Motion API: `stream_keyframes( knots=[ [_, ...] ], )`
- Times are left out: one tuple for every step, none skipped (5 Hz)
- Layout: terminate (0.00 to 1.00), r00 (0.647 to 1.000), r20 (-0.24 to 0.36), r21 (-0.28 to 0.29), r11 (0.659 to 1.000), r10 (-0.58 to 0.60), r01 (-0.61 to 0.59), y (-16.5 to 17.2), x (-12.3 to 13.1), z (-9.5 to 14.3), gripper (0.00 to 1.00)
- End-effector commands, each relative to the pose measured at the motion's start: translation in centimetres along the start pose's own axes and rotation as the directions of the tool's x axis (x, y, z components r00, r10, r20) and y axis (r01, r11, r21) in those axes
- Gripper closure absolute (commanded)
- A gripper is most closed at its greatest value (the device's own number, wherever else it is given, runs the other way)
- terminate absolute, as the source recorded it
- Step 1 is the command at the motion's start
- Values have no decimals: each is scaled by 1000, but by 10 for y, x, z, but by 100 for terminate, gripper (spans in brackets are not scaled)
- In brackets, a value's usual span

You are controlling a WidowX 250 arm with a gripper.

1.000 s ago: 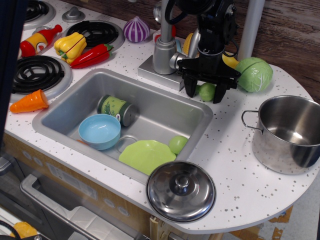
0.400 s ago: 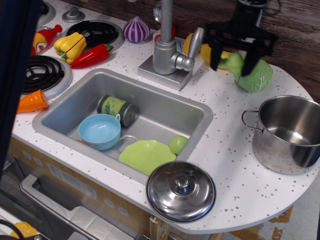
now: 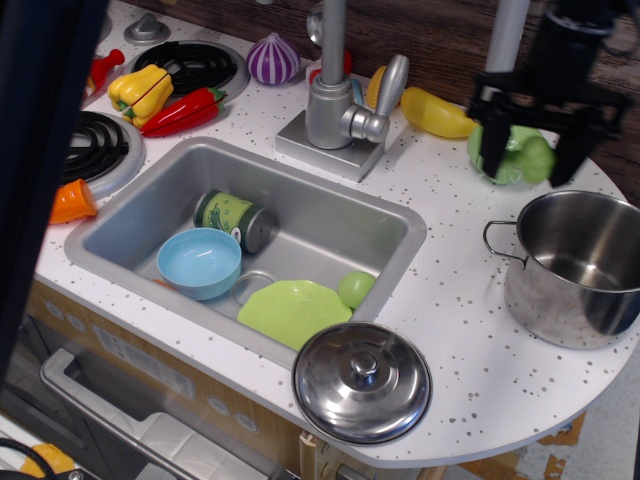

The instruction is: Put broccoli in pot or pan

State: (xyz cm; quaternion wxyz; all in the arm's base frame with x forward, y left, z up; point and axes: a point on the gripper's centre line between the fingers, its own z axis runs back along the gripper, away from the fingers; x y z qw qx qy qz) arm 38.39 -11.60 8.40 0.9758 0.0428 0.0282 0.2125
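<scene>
My gripper (image 3: 527,170) hangs at the back right of the counter, above and just behind the shiny steel pot (image 3: 545,312). Its two black fingers (image 3: 490,150) are shut on the small pale-green broccoli (image 3: 536,159) and hold it lifted off the counter. The larger round cabbage (image 3: 506,150) lies right behind it and is partly hidden by the gripper. The pot stands upright at the right edge with nothing visible inside it.
A sink (image 3: 330,215) holds a can (image 3: 232,217), a blue bowl (image 3: 200,262), a green plate (image 3: 292,311) and a green ball (image 3: 355,288). A steel lid (image 3: 362,381) lies at the front. The faucet (image 3: 332,92), a yellow vegetable (image 3: 436,111), an onion (image 3: 273,59) and stove burners stand behind.
My gripper closed on the broccoli beside the faucet, lifted it and carried it right, past the cabbage, to just behind the pot.
</scene>
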Motion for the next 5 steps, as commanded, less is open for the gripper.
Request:
stream_keyframes(
  knots=[
    [0, 997, 60, -57, 997, 46, -42, -24, -19, 41, 100],
    [0, 995, 68, -84, 994, 69, -63, -34, -32, 43, 100],
    [0, 994, 61, -95, 992, 88, -82, -39, -38, 38, 0],
    [0, 996, 56, -77, 995, 71, -67, -31, -34, 39, 0],
    [100, 996, 56, -77, 995, 71, -67, -31, -34, 39, 0]
  ],
)
